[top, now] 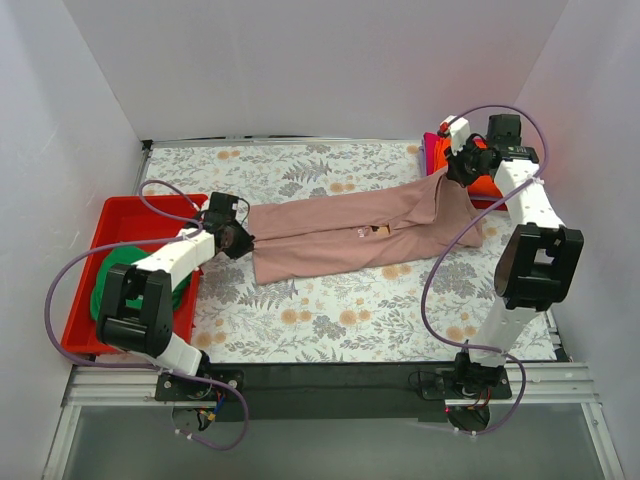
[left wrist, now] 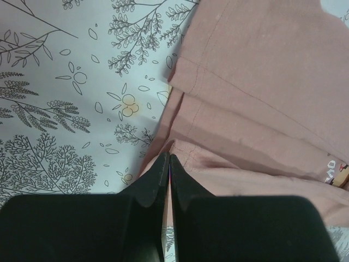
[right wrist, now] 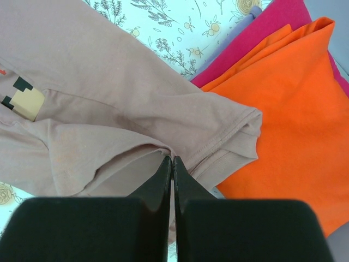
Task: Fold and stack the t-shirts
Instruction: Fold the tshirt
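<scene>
Inside white walls (top: pixel 300 60), across the floral-print table (top: pixel 330 300), the dusty-pink t-shirt (top: pixel 350 232) stretches from 9 to 2 o'clock, folded lengthwise, its pixel print mid-cloth. A red tray (top: pixel 110 215) at 8 o'clock holds the green t-shirt (top: pixel 110 268). The orange t-shirt (right wrist: pixel 294 109) lies on the magenta t-shirt (right wrist: pixel 256 33) at 2. The left gripper (left wrist: pixel 169 161) and right gripper (right wrist: pixel 172 164) each pinch a pink end.

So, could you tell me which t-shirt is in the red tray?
The green t-shirt, bunched in the red tray; the pink t-shirt lies stretched across the table, the orange t-shirt and magenta t-shirt far right.
</scene>
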Available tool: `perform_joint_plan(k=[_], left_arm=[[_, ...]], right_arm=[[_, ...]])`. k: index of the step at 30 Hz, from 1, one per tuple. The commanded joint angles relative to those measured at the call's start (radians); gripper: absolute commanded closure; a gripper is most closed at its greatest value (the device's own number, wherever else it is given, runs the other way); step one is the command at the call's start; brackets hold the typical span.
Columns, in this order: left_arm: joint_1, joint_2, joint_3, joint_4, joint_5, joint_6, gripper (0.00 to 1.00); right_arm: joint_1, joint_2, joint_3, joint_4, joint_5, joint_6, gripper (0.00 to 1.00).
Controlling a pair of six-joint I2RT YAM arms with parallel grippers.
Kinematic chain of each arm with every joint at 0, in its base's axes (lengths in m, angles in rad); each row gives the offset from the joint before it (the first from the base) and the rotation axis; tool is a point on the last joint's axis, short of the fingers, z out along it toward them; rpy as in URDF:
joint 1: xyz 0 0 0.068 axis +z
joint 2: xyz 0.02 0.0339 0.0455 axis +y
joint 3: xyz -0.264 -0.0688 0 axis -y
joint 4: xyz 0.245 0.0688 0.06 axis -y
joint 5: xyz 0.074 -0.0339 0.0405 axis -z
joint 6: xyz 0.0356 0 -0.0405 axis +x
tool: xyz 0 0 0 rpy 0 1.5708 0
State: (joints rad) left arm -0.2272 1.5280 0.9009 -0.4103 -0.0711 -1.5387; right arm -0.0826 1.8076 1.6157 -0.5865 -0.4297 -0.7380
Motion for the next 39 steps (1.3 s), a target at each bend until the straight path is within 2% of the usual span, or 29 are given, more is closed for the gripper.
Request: perform_joint_plan(k=[1, 6, 9, 10, 13, 14, 15, 16, 18, 20, 23, 25, 28, 30, 31, 39], left_arm=[[0.012, -0.002, 0.032, 0.004, -0.042, 0.023, 1.00], [0.023, 0.023, 0.056, 0.004, -0.006, 0.045, 1.00], [0.031, 0.034, 0.085, 0.004, 0.036, 0.077, 1.00], [0.032, 0.035, 0.090, 0.005, 0.045, 0.084, 1.00], [0.046, 0.018, 0.101, 0.013, 0.070, 0.115, 0.69], [0.049, 0.008, 0.104, 0.014, 0.098, 0.127, 0.62], [0.055, -0.005, 0.104, 0.015, 0.096, 0.137, 0.51], [0.060, -0.038, 0.104, 0.015, 0.091, 0.146, 0.47], [0.066, -0.078, 0.101, 0.015, 0.086, 0.185, 0.41], [0.068, -0.143, 0.095, 0.011, 0.106, 0.216, 0.41], [0.068, -0.233, 0.038, 0.010, 0.212, 0.255, 0.41], [0.066, -0.282, -0.041, 0.021, 0.339, 0.262, 0.41], [0.060, -0.360, -0.161, 0.065, 0.495, 0.253, 0.42], [0.045, -0.374, -0.198, 0.090, 0.537, 0.239, 0.44], [0.025, -0.352, -0.227, 0.120, 0.562, 0.241, 0.48], [-0.006, -0.201, -0.180, 0.186, 0.577, 0.270, 0.56]], right_arm=[[0.021, 0.018, 0.053, 0.050, 0.025, 0.018, 0.99], [0.052, 0.056, 0.069, 0.083, 0.063, 0.032, 0.99], [0.079, 0.087, 0.088, 0.109, 0.123, 0.048, 0.99], [0.116, 0.094, 0.090, 0.140, 0.176, 0.057, 0.96], [0.156, 0.122, 0.108, 0.203, 0.337, 0.103, 0.70], [0.161, 0.127, 0.118, 0.208, 0.364, 0.114, 0.68], [0.161, 0.130, 0.130, 0.214, 0.388, 0.152, 0.66], [0.161, 0.124, 0.131, 0.226, 0.441, 0.166, 0.62], [0.155, 0.086, 0.122, 0.228, 0.474, 0.178, 0.59], [0.132, 0.046, 0.080, 0.228, 0.456, 0.195, 0.53], [0.092, -0.101, -0.032, 0.212, 0.387, 0.209, 0.50], [0.028, -0.166, -0.101, 0.189, 0.327, 0.207, 0.46], [-0.063, -0.264, -0.226, 0.108, 0.217, 0.192, 0.46], [-0.121, -0.298, -0.298, 0.038, 0.143, 0.181, 0.46], [-0.217, -0.300, -0.354, -0.022, 0.015, 0.155, 0.46], [-0.278, -0.153, -0.338, -0.121, -0.129, 0.098, 0.42]])
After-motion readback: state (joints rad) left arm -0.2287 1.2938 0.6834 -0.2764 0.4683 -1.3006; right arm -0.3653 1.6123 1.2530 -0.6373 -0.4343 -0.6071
